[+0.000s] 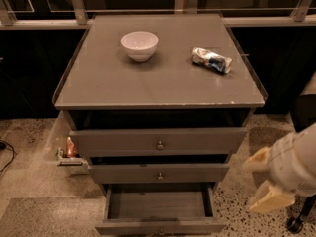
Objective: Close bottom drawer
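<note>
The bottom drawer is the lowest of three grey drawers and stands pulled far out, its grey inside showing and bare. Its flat front runs along the lower edge of the view, with its knob barely showing there. The two drawers above, top and middle, stick out a little, each with a small round knob. My gripper, cream and white, hangs at the lower right, beside the cabinet and to the right of the open bottom drawer, not touching it.
A white bowl and a crumpled snack bag lie on the grey cabinet top. A small orange-and-white object sits in a clear bin at the cabinet's left. A chair wheel is at the lower right. Dark windows run behind.
</note>
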### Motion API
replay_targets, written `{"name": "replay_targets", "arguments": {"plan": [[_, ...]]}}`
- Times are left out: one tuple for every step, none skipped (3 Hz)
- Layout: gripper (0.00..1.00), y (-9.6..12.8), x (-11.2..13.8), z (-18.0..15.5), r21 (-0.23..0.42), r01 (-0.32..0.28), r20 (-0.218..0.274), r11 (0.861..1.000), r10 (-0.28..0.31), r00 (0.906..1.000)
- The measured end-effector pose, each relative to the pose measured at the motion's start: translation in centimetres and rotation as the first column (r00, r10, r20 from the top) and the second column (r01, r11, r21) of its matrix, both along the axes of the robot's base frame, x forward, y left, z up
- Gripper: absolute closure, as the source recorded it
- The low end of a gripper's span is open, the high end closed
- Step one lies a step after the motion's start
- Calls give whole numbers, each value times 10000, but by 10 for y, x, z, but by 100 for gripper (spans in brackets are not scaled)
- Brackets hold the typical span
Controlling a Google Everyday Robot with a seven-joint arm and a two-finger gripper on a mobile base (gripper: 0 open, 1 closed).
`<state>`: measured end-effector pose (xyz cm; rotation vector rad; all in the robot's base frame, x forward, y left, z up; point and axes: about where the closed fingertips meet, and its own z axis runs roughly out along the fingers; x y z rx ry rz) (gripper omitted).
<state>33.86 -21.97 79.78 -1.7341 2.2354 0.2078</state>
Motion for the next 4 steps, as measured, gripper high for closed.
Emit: {"name": "replay_targets", "arguments": {"plan": [[61,-7,-25,-78,-19,50,-389,10000,-51,9992],[86,-8,-32,-97,-62,157,-439,9999,-160,9989],[100,-8,-32,-96,-62,150,-438,9999,-153,9989],[100,-8,-33,-97,-64,150,-434,9999,-153,9989]]}}
